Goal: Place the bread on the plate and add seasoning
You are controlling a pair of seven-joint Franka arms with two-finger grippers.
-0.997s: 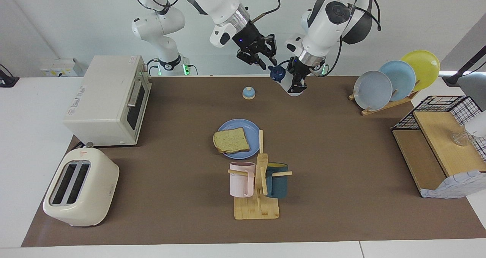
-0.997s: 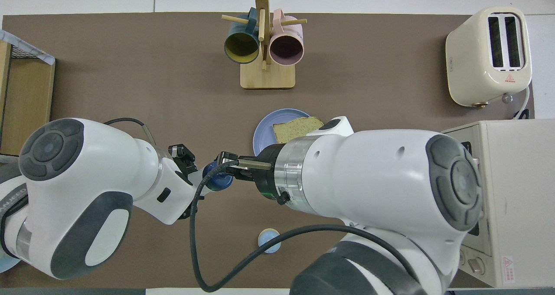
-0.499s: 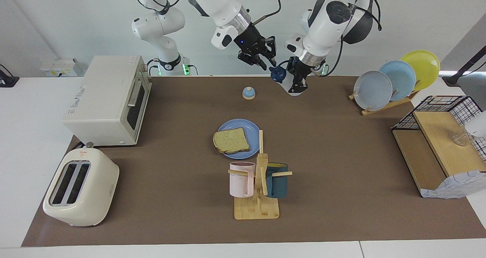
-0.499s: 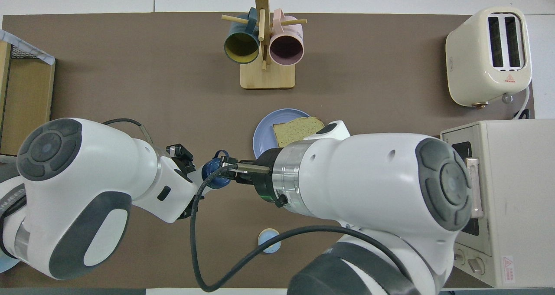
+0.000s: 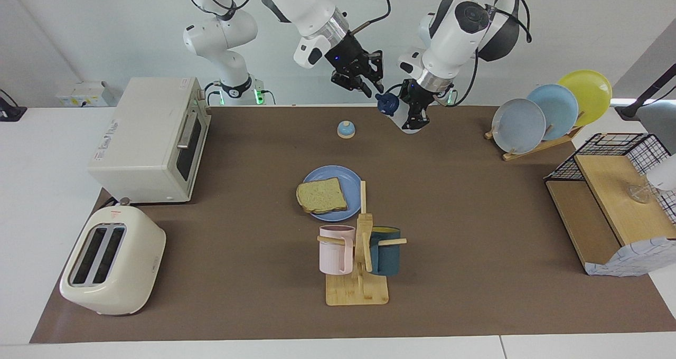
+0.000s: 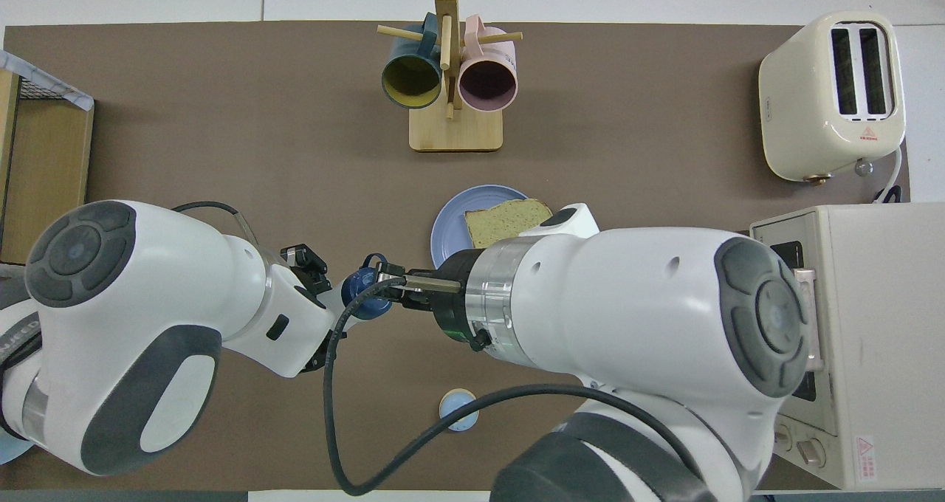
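The bread is seen lying flat on the blue plate, overlapping the rim toward the right arm's end of the tabletop. The plate sits mid-tabletop, with a mug rack at its 6 o'clock in the facing view and a small bell at its 12 o'clock.

The seasoning is held in the air, tilted, over the tabletop edge nearest the robots, at about 2 o'clock from the bell in the facing view. The left tool is clamped tight on the bottle's pale body. The right tool is set against the dark cap; its fingers are partly closed, but whether the cap is truly gripped cannot be told.
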